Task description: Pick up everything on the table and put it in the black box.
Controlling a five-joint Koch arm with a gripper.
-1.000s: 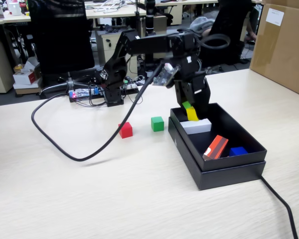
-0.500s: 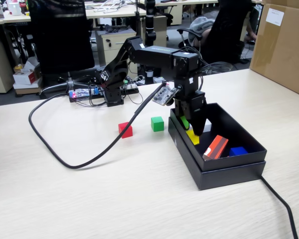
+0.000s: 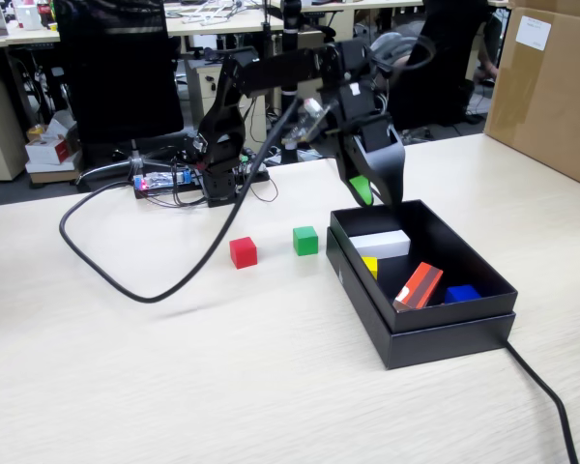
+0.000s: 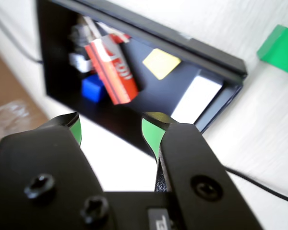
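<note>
Cubes split between surface and box, pincer empty above.

Red cube (image 3: 243, 252) sits at the left on the pale surface (image 3: 174, 377), with the green cube (image 3: 305, 241) just to its right, near the black box (image 3: 420, 329) but apart from its wall; both lie in the open, so a grasp from above looks unobstructed. Right of them, the yellow cube (image 3: 369, 266) lies inside the box at its left wall, beside the white block (image 3: 380, 244), orange-red block (image 3: 419, 286) and blue block (image 3: 461, 293). The pincer (image 4: 110, 132) hangs above the box's far left corner, jaws apart and nothing between them. Two cubes are in; the green one seems the handiest next pick.
</note>
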